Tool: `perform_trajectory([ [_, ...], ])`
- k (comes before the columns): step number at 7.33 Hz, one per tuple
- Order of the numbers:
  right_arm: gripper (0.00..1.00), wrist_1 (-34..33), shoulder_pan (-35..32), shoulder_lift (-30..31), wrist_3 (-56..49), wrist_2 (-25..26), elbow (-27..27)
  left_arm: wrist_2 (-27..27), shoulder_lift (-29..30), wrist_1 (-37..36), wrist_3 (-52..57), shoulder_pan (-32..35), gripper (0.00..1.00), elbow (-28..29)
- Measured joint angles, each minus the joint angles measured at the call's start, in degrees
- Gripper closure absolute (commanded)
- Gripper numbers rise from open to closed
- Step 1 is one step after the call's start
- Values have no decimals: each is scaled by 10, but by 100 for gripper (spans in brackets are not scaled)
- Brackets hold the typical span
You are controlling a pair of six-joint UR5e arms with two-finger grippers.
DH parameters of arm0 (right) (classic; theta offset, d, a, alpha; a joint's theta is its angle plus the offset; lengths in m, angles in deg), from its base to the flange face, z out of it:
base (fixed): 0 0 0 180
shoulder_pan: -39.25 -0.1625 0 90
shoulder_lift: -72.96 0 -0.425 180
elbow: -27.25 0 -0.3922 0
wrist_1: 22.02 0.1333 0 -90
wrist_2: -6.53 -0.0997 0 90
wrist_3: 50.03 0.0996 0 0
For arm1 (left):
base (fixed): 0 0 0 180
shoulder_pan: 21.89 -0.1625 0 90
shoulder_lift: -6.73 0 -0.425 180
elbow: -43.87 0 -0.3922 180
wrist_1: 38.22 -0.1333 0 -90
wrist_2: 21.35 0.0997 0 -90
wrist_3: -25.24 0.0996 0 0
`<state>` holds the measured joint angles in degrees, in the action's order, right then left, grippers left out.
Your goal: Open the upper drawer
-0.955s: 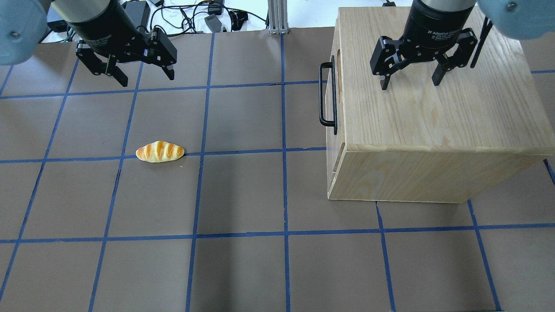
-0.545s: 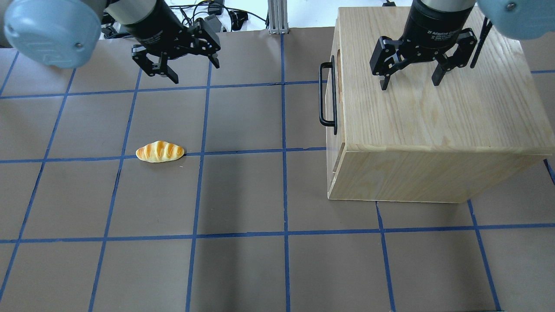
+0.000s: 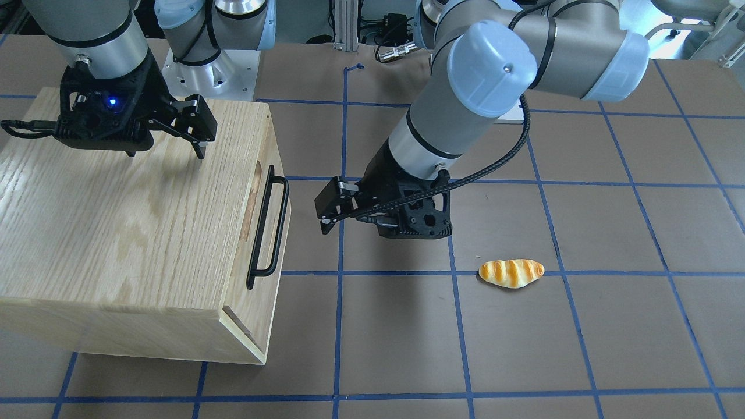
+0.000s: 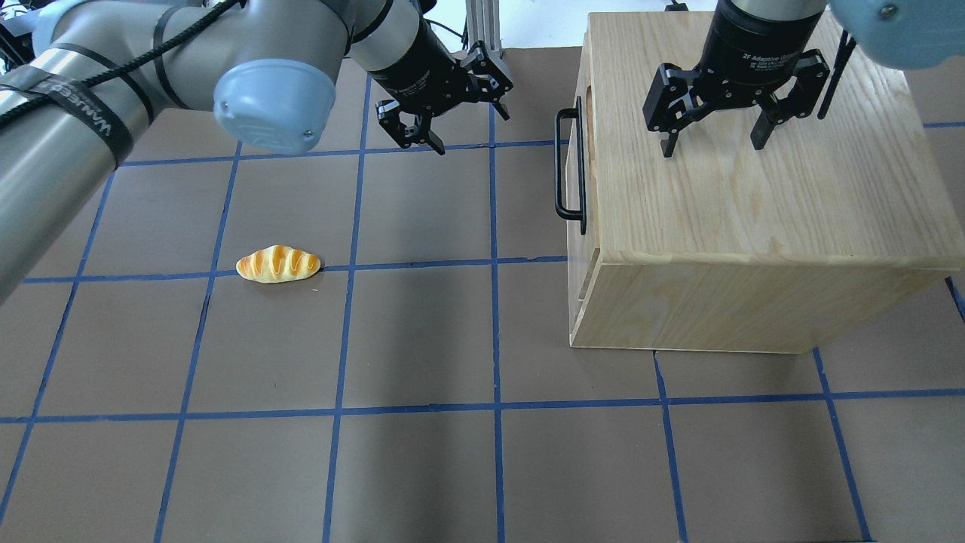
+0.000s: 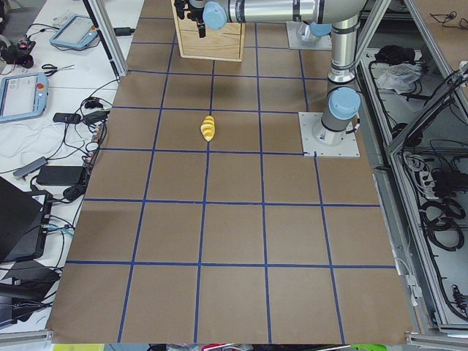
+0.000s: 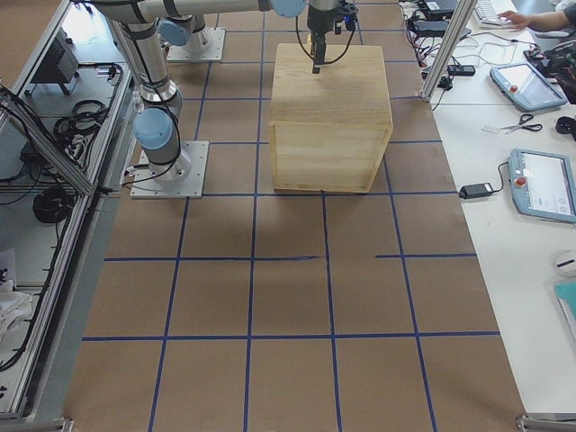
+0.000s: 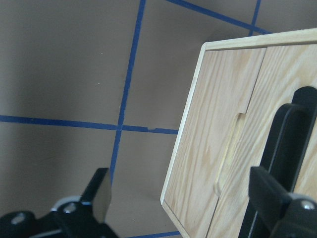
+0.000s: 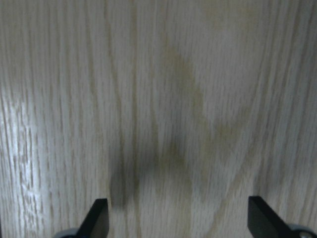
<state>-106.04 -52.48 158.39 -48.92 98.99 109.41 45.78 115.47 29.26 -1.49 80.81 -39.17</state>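
The upper drawer's front (image 7: 252, 148) faces my left side on the oak cabinet (image 4: 754, 188). It is shut flush, and its black bar handle (image 4: 569, 166) and oval notch (image 3: 254, 201) are visible. My left gripper (image 4: 469, 130) is open and empty. It hovers a short gap to the left of the handle, level with the handle's far end, and in the left wrist view (image 7: 184, 198) the handle shows behind its right finger. My right gripper (image 4: 712, 147) is open and empty, hovering just above the cabinet's top; the right wrist view (image 8: 181, 215) shows only wood grain.
A toy bread roll (image 4: 278, 264) lies on the brown mat well to the left of the cabinet. Cables and power bricks (image 4: 377, 30) lie beyond the table's far edge. A second wood panel (image 7: 213, 114) sits beside the drawer front.
My left arm has swept from the far left corner to the right, toward the drawer handle, with its gripper open throughout. The right gripper and the cabinet have not moved.
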Motion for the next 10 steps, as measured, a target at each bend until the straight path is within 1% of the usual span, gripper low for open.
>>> perform_trajectory([
  [5,0,0,0,0,0,0,-1,-15,37,-15,-33,43,0,-2],
  [10,0,0,0,0,0,0,-1,-36,33,-10,-34,46,0,-1],
])
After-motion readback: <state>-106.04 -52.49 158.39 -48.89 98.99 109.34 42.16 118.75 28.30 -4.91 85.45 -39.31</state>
